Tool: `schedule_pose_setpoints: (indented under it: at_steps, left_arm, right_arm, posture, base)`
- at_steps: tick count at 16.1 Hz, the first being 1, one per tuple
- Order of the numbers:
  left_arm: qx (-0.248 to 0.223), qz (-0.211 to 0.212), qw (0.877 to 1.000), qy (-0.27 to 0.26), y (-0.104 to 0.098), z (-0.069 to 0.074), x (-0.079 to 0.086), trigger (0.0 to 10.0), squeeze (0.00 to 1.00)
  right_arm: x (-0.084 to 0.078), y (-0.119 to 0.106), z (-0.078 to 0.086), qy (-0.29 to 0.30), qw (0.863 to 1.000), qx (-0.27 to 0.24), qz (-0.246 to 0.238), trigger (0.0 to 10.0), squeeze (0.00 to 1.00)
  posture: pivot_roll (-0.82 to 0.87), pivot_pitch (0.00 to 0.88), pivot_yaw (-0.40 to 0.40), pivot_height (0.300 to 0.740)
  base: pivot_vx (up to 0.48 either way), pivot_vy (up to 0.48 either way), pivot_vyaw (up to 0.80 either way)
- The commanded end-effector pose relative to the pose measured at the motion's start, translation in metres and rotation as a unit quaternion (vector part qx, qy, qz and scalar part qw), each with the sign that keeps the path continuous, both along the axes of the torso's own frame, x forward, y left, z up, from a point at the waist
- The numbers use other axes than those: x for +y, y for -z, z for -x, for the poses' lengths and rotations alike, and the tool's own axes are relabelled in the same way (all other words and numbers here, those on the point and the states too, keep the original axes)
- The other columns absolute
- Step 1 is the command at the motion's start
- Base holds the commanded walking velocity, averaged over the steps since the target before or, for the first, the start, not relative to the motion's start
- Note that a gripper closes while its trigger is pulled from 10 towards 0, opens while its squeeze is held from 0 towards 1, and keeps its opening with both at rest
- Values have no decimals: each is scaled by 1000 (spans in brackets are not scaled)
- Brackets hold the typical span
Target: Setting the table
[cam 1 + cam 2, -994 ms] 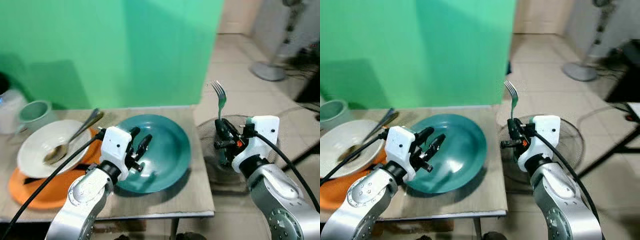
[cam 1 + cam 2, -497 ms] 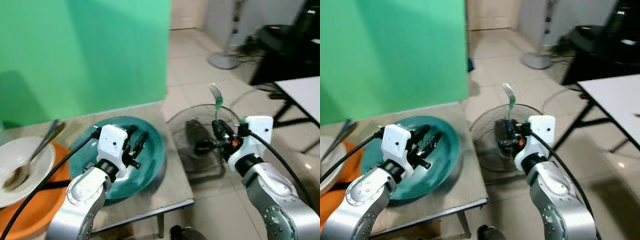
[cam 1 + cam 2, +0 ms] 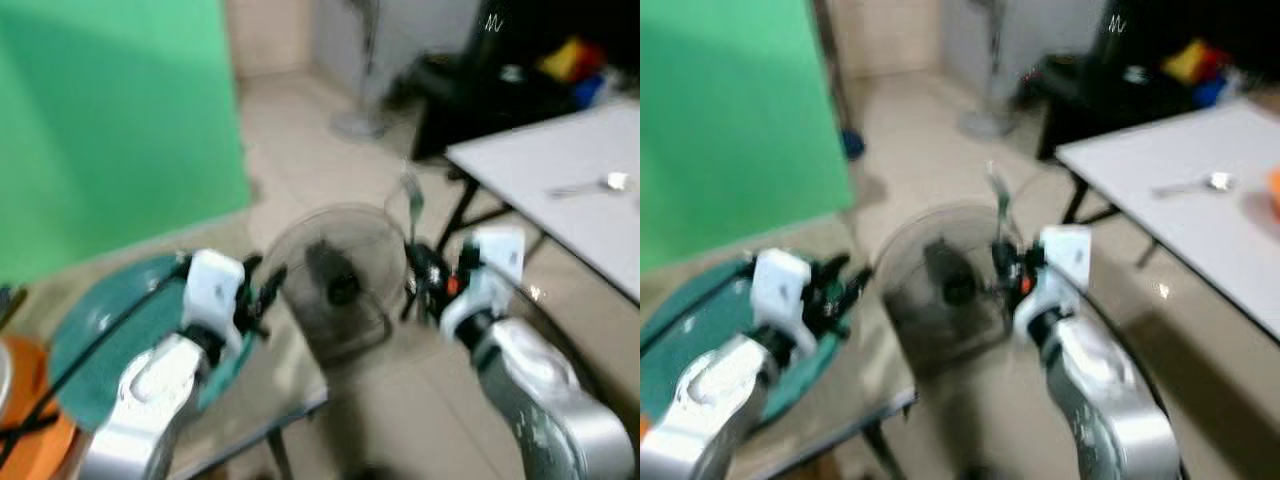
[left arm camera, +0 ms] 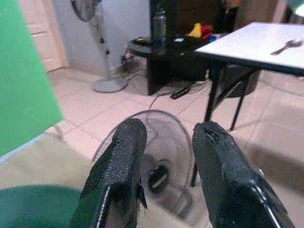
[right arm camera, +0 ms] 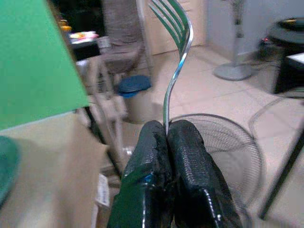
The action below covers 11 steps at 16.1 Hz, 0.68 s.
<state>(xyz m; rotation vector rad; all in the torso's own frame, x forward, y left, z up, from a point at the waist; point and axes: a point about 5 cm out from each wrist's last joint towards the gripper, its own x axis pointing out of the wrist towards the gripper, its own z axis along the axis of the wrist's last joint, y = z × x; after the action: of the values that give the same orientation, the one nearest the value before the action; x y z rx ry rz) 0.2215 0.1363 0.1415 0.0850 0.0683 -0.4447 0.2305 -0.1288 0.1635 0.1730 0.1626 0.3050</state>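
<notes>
Item: 1 fork (image 5: pixel 173 61), clamped by handle between right gripper (image 5: pixel 166 130) jaws, tines upright at 12 o'clock. Light, stiff, likely slippery; best held low on handle. Left gripper (image 4: pixel 164 142) empty, jaws apart. White table (image 3: pixel 560 200) at 2 o'clock.

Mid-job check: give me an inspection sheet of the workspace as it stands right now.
Surface: tan table on the robot's left; white table on its right.
Job's things: fork upright in right gripper; teal plate on tan table; spoon on white table.
Clutter: orange mat at the tan table's edge.
Grippers: left gripper open, empty, over the plate.
Cables: black cable along the left arm.
Surroundings: floor fan standing between the tables; green screen.
</notes>
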Motion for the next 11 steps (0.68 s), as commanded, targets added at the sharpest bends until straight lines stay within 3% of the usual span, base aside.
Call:
schedule_pose_setpoints:
  at_steps: [1, 4, 9, 11]
  left_arm:
    - [-3, 3, 1000, 8, -1, 2, -2, 10000, 0]
    - [-5, -3, 1000, 8, -2, -1, -2, 10000, 0]
    - [-11, -5, 1000, -2, -3, -5, 2, 10000, 0]
    - [-12, -6, 999, -36, -4, -14, 7, 10000, 0]
  right_arm:
    - [-2, -1, 0, -3, 1000, 1, 2, 10000, 0]
    - [-1, 2, 0, -1, 1000, 8, -3, 10000, 0]
    - [-5, 6, 2, 27, 999, 17, -5, 10000, 0]
    - [-7, 6, 1, 40, 999, 14, -3, 10000, 0]
  posture:
    - [162, 0, 5, 727]
    - [162, 0, 7, 727]
    - [153, 0, 17, 727]
    - [145, 0, 26, 727]
  base:
    - [0, 0, 0]
    - [0, 0, 0]
    - [0, -300, 0]
    - [0, 0, 0]
